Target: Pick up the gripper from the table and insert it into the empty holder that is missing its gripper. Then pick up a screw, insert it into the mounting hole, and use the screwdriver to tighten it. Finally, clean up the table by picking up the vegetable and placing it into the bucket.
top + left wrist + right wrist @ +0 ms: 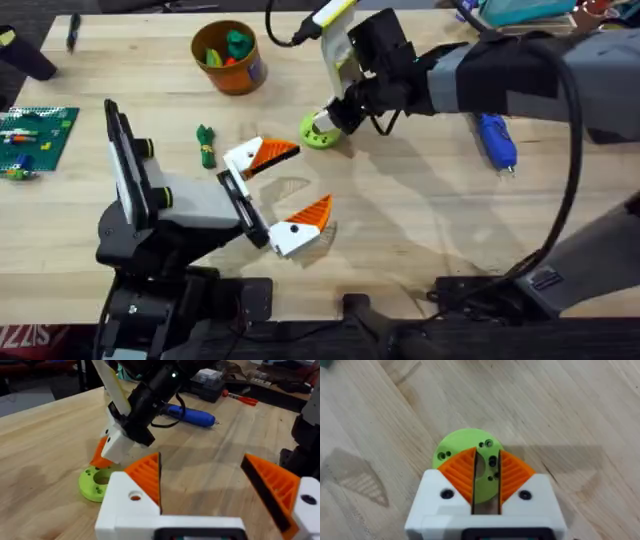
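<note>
Here the right pincer (pixel 487 455) hangs straight over the lime disc (pixel 460 442) at the upper middle of the overhead frame. Its orange pads are drawn nearly together, with a slim gap through which the disc shows. A small dark speck sits in that gap; whether it is a screw being pinched I cannot tell. The left pincer (pixel 300 182), at lower centre, is spread wide and holds nothing. Both its white mounts (pixel 240 160) carry orange tips (pixel 272 152), so the fitting step looks done.

The screw step seems to be in hand. The screwdriver (pixel 495 140) lies on the table at the right, well apart from both pincers, so tightening is probably still to come. The vegetable (pixel 206 145) lies on the wood left of centre, below the bucket (pixel 245 75) at upper left, so the clean-up is left too.

The bucket's blue label is too small to read, and the only legible writing is the white letters on red at the lower left corner of the overhead frame.
</note>
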`<act>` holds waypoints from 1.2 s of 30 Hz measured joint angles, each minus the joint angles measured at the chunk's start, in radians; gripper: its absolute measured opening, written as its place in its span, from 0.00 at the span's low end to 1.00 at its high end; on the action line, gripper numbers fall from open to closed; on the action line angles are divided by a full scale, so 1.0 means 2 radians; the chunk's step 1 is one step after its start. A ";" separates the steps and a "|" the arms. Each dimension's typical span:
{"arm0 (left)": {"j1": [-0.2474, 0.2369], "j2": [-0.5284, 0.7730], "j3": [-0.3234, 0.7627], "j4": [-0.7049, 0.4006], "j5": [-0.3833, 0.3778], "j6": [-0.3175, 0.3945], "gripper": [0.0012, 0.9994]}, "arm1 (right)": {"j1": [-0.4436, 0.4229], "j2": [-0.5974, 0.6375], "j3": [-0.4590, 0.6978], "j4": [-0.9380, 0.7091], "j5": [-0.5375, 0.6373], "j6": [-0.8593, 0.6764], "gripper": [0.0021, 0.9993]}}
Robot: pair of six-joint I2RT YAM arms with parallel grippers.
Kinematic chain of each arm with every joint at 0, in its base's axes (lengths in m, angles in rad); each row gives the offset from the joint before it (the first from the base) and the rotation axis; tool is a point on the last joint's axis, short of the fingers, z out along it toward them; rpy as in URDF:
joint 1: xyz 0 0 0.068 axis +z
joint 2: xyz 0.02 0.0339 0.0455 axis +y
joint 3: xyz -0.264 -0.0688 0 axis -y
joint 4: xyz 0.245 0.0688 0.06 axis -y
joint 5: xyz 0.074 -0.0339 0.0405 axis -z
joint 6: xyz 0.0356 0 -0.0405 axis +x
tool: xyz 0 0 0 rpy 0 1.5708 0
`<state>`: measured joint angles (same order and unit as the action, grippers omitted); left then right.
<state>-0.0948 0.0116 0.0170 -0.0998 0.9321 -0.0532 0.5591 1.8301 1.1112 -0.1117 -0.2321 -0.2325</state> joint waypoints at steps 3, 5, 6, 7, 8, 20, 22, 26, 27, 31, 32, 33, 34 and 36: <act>0.000 0.000 0.000 0.000 0.000 0.000 0.99 | 0.000 0.000 0.000 0.000 0.000 0.000 0.18; 0.000 0.000 0.000 0.000 0.000 0.000 0.99 | 0.000 0.000 0.000 0.000 0.000 0.000 0.14; 0.000 0.000 0.000 0.000 0.000 0.000 0.99 | 0.000 0.000 0.000 0.000 0.000 0.000 0.13; 0.000 0.000 0.000 0.000 0.000 0.000 0.99 | 0.000 0.000 0.000 0.000 0.000 0.000 0.12; 0.000 0.000 0.000 0.000 0.000 0.000 0.99 | 0.000 0.000 0.000 0.000 0.000 0.000 0.11; 0.000 0.000 0.000 0.000 0.000 0.000 0.99 | -0.001 0.000 0.000 0.000 0.004 0.000 0.00; 0.000 0.000 0.000 0.000 0.000 0.000 0.99 | -0.001 0.000 0.000 0.001 0.003 0.000 0.00; 0.000 0.000 0.000 0.000 0.000 0.000 0.99 | -0.003 0.000 0.000 0.002 0.003 0.000 0.00; 0.000 0.000 0.000 0.000 0.000 0.000 0.99 | -0.003 0.000 0.000 0.001 0.003 0.000 0.00; 0.000 0.000 0.000 0.000 0.000 0.000 0.99 | -0.003 0.000 0.001 0.000 0.003 0.000 0.00; 0.000 0.000 0.000 0.000 0.000 0.000 0.99 | -0.003 -0.001 0.001 0.000 0.003 0.000 0.00; 0.000 0.000 0.000 0.000 0.000 0.000 0.99 | -0.003 -0.002 0.001 -0.001 0.003 0.000 0.00; 0.000 0.000 0.000 0.000 0.000 0.000 0.99 | -0.003 -0.003 0.001 -0.001 0.003 0.000 0.00; 0.000 0.000 0.000 0.000 0.000 0.000 0.99 | -0.003 -0.010 0.001 -0.001 0.003 0.000 0.00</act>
<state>-0.0948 0.0116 0.0170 -0.0994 0.9321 -0.0532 0.5533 1.8100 1.1137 -0.1131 -0.2253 -0.2329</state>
